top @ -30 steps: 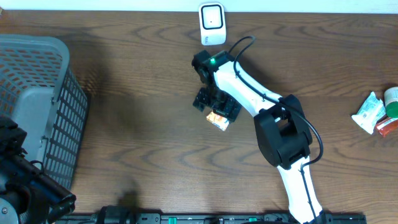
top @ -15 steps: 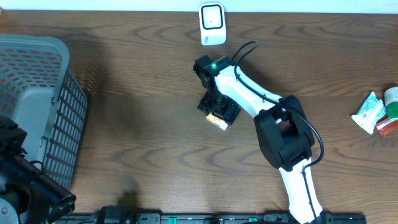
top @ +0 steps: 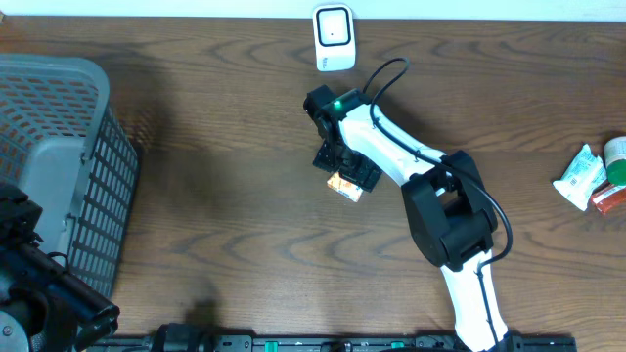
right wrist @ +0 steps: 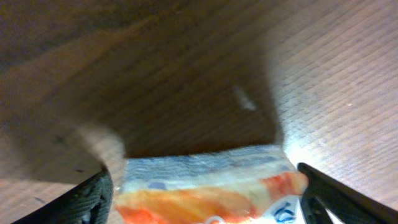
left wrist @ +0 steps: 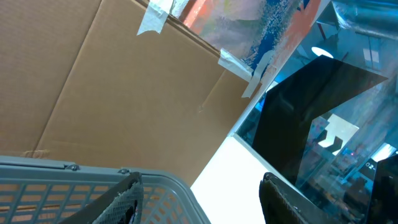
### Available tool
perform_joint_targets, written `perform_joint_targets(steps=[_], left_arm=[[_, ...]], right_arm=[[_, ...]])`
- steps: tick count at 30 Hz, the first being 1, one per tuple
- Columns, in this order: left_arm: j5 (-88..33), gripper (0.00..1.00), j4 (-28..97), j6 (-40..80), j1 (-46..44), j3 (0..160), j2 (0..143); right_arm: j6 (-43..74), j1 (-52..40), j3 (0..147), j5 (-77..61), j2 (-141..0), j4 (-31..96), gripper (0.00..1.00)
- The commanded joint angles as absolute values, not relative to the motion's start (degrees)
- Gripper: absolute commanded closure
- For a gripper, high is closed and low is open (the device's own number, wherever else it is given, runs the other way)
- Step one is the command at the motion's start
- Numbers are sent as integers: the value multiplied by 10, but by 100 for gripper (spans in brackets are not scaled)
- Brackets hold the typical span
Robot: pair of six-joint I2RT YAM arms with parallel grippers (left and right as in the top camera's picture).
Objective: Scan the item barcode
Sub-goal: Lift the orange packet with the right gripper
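The orange and white packet (top: 344,188) lies on the desk (top: 225,225), near its middle, well apart from the white scanner (top: 334,37). The right fingers (right wrist: 93,196) stand wide on both sides of the packet; whether they press it, I cannot tell. The left fingers (left wrist: 124,199) are open and empty, by the grey basket (left wrist: 56,186).

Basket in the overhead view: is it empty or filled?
Empty where visible: the basket shows only bare grey inside; its left side is cropped.
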State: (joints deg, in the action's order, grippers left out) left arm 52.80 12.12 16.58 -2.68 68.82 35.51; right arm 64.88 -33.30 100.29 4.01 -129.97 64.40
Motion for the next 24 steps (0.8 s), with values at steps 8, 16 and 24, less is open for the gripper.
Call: perform_joint_targets(steps=[8, 16, 24], left_arm=[[530, 39, 119, 168, -28, 687, 354], [530, 39, 119, 168, -28, 687, 354], [530, 39, 119, 168, -28, 687, 354]], right_arm=[[651, -335, 889, 10, -1309, 561, 21], [620, -332, 892, -4, -1307, 566, 32], [481, -300, 975, -11, -1307, 590, 41]])
